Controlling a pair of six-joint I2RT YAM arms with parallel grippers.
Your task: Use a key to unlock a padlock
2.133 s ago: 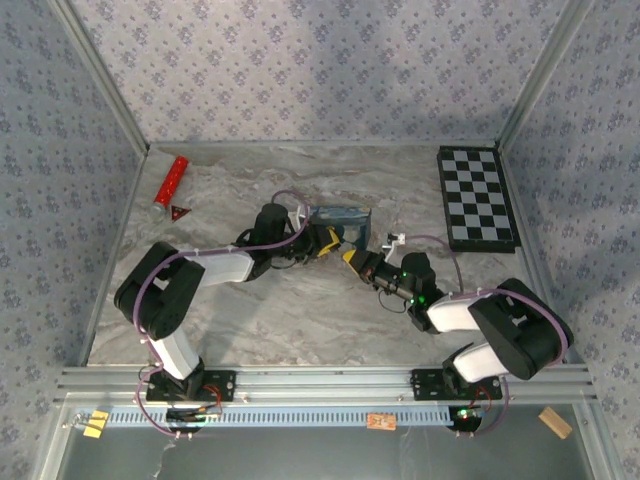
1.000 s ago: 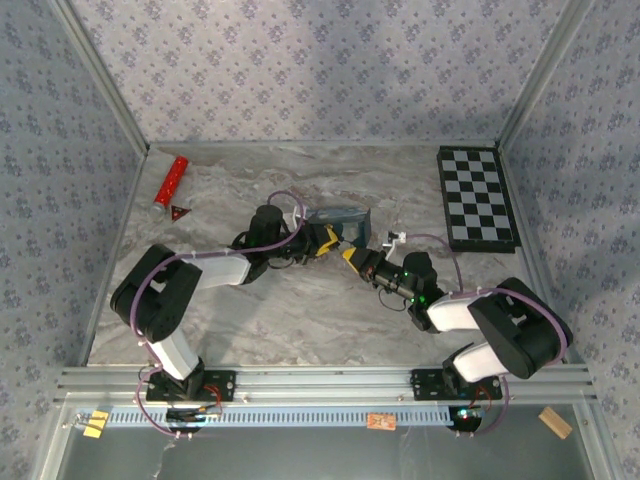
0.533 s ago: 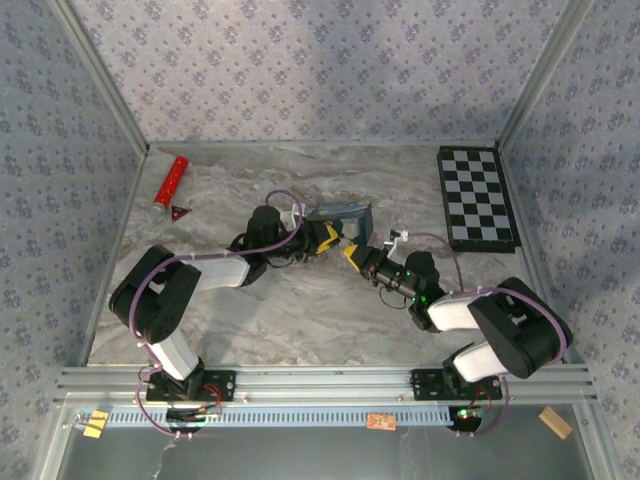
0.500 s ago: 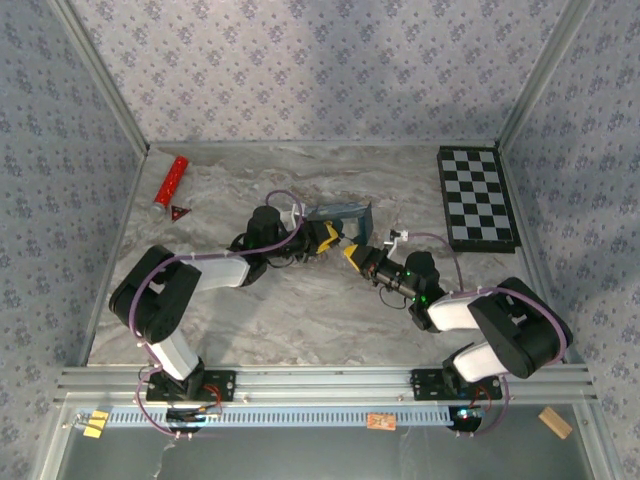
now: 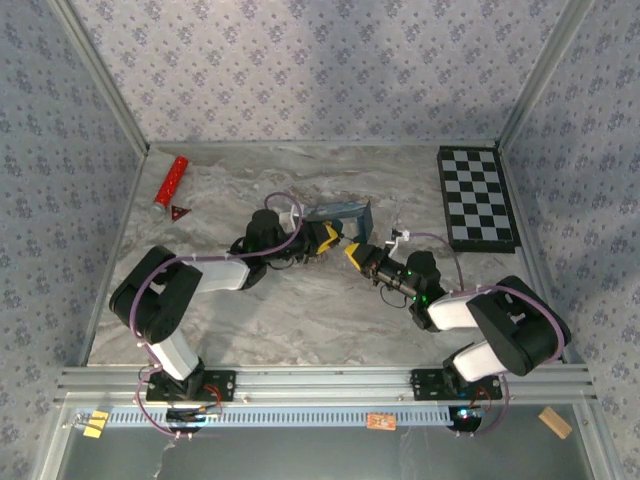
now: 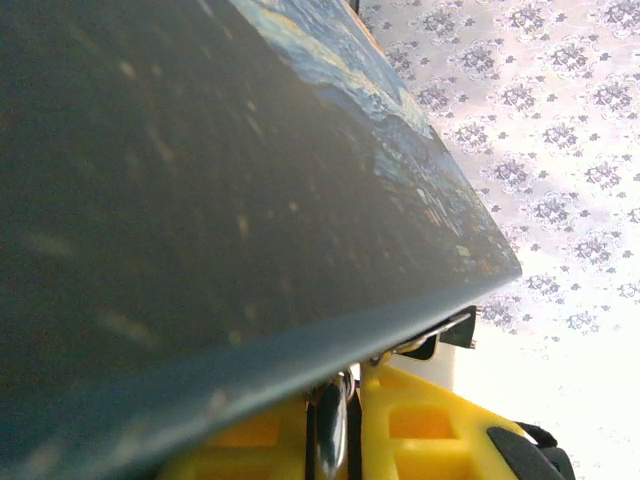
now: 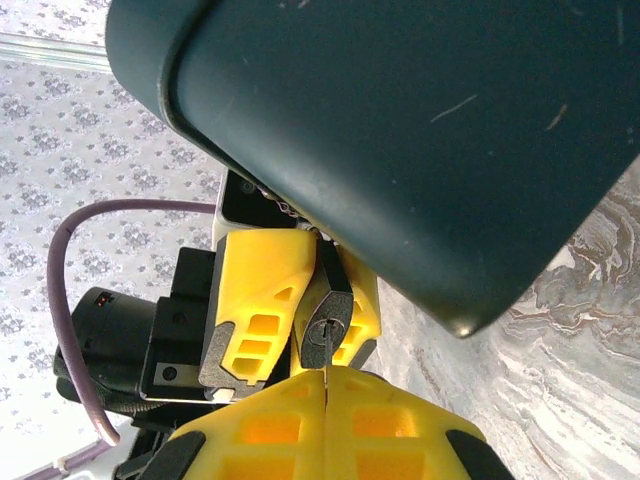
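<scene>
In the right wrist view the padlock (image 7: 328, 318), a small dark body with a round silvery keyhole, sits clamped between the left gripper's yellow fingers (image 7: 258, 290). The key (image 7: 327, 352) is a thin blade with its tip in the keyhole, and my right gripper (image 7: 326, 374) is shut on it. In the left wrist view the padlock's silvery shackle (image 6: 333, 430) stands between the shut jaws of my left gripper (image 6: 342, 425). Seen from above, the left gripper (image 5: 327, 238) and right gripper (image 5: 350, 254) meet tip to tip beside the blue tin (image 5: 340, 213).
The blue tin (image 7: 400, 130) is close beside both grippers, its dark underside (image 6: 200, 180) against the left wrist camera. A red cylinder (image 5: 170, 180) and a dark-red triangle (image 5: 180, 211) lie far left. A checkerboard (image 5: 477, 198) lies far right.
Both grippers, joined at padlock and key, have edged slightly toward the tin. The tin has shifted and turned a little.
</scene>
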